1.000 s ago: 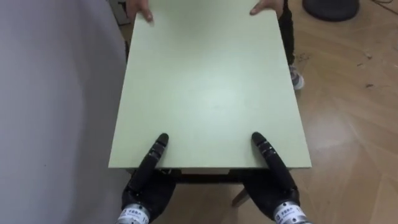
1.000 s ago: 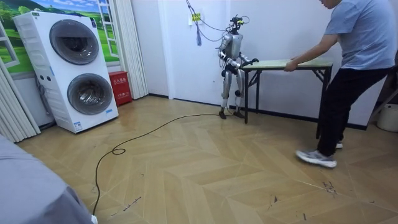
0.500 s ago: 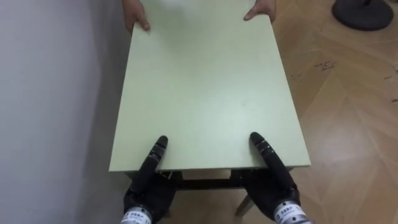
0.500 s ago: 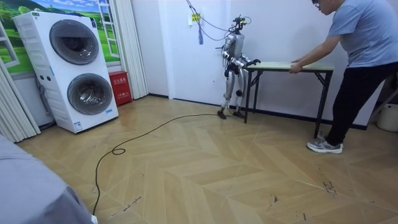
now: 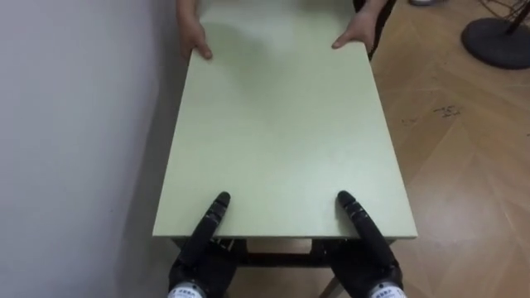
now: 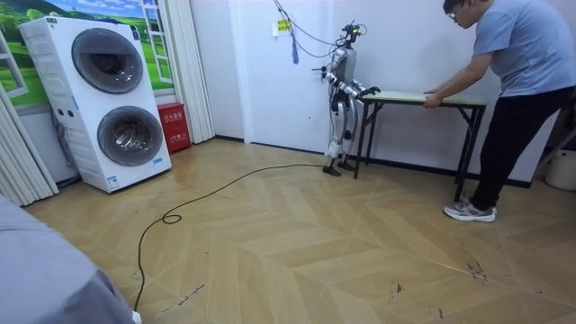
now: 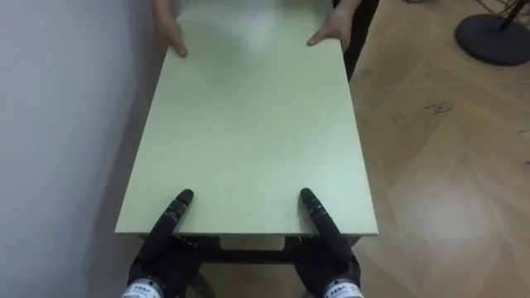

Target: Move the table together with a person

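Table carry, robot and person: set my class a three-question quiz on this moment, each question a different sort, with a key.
1. True or false: a wall runs along the table on the robot's left.
2. Who holds the table's far end? A) a person's hands B) nobody C) a second robot.
3. Fill in: the robot's left hand and right hand are at the table's ____ edge.
Key: 1 true; 2 A; 3 near.
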